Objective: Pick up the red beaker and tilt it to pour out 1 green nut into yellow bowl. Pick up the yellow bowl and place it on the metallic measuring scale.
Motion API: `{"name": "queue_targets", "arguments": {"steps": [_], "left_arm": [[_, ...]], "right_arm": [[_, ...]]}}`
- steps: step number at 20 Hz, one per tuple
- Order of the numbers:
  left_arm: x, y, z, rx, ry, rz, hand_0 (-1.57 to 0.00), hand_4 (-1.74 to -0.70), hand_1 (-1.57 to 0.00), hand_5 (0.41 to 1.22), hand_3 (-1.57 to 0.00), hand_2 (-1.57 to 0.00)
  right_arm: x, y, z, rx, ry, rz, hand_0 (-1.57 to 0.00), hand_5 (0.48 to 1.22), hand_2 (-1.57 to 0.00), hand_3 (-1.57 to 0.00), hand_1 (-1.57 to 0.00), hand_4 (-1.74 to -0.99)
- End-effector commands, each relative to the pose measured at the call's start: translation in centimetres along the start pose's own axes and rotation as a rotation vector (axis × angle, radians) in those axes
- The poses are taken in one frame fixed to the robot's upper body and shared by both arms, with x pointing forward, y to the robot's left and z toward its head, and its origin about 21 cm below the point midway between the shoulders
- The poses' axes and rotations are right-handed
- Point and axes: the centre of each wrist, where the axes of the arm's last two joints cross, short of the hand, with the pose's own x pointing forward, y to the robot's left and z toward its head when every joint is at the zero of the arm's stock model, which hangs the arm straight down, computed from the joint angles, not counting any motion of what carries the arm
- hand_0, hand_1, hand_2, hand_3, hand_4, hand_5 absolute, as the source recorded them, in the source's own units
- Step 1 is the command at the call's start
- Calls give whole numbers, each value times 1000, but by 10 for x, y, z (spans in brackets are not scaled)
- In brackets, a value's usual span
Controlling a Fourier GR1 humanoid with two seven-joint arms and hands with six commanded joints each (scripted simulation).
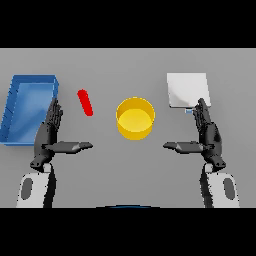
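The red beaker (85,102) shows as a slim, slanted red shape on the table, left of centre. The yellow bowl (135,117) stands in the middle; I see nothing inside it. The metallic measuring scale (186,89) is a pale square plate at the back right. My left hand (51,134) hovers open just left of and nearer than the beaker, thumb pointing inward, touching nothing. My right hand (207,133) is open too, just in front of the scale's near edge and right of the bowl. No green nut is visible.
A blue tray (15,112) lies at the far left, its right wall close to my left hand. The grey table (125,170) stretches between the two hands.
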Motion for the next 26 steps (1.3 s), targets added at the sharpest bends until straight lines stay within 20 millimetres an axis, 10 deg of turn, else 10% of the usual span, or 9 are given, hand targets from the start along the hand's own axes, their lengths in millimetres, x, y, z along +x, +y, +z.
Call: {"name": "queue_targets", "arguments": {"steps": [1,17,26], "left_arm": [[0,0,0,0,0,1,1,-1202,1,677,1,1],[15,-7,19,-89,-13,-164,1,-1171,1,652,1,1],[-3,-20,-31,-75,42,-202,1,-1211,1,659,1,1]], "right_arm": [[0,0,0,-1,1,-1,1,572,1,1,1,-1177],[12,0,9,73,-74,188,1,604,1,1,1,-1261],[12,-7,5,100,-94,182,1,617,1,1,1,-1292]]}}
